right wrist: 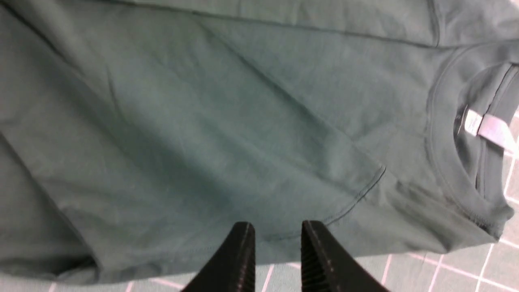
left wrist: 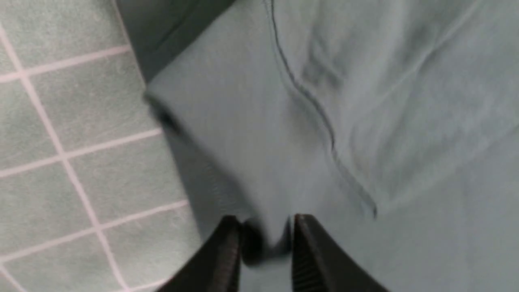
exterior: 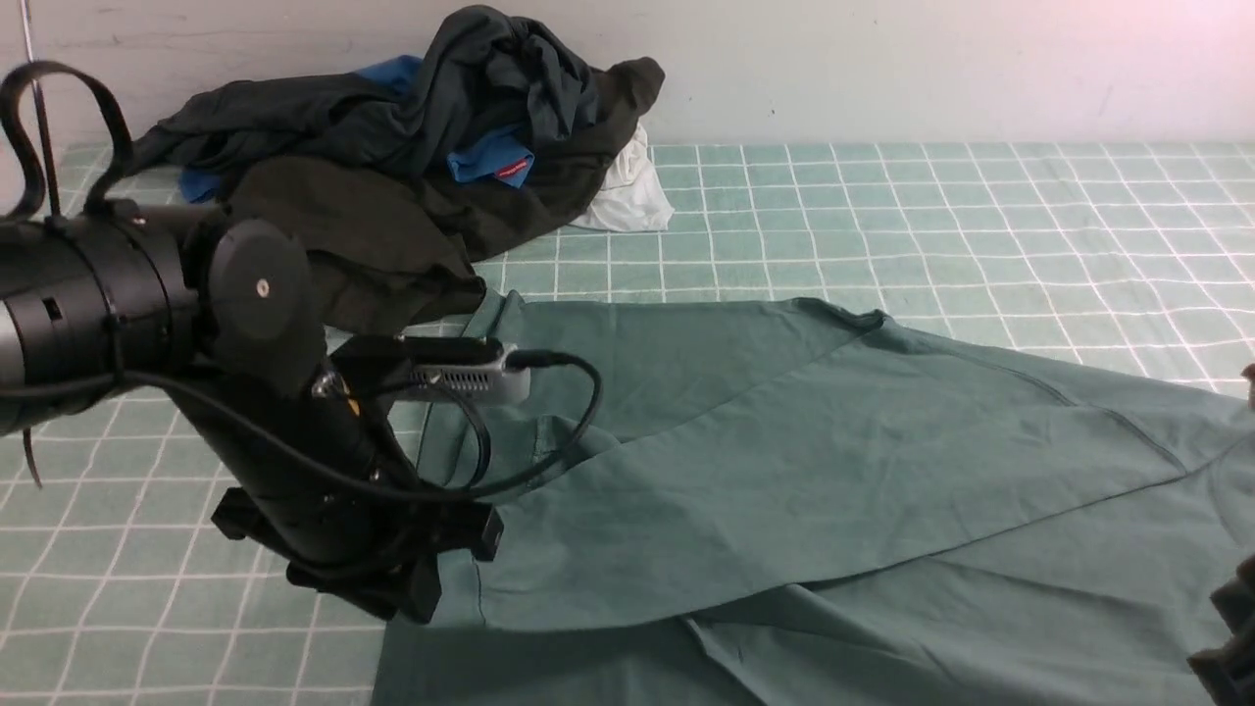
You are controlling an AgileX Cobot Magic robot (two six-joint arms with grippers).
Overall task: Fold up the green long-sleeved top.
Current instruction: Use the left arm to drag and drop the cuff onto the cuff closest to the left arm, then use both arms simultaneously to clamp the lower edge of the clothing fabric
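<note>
The green long-sleeved top point(exterior: 833, 471) lies spread over the middle and right of the checked cover, with one layer folded across its body. My left gripper point(exterior: 412, 588) is down at the top's left edge. In the left wrist view its jaws point(left wrist: 265, 227) stand apart, and a slack ridge of the top's cloth point(left wrist: 251, 142) lies between them. My right gripper point(exterior: 1230, 637) shows only as a dark part at the right border. In the right wrist view it point(right wrist: 277, 229) is open and empty over the top's edge point(right wrist: 202, 142), near the round neck point(right wrist: 446, 142) with its white label point(right wrist: 486, 127).
A heap of dark garments point(exterior: 412, 167) sits at the back left, with a blue garment point(exterior: 490, 157) and a white cloth point(exterior: 627, 191) in it. The green checked cover point(exterior: 980, 216) runs back to the wall. The left arm's cable loops over the top's left part.
</note>
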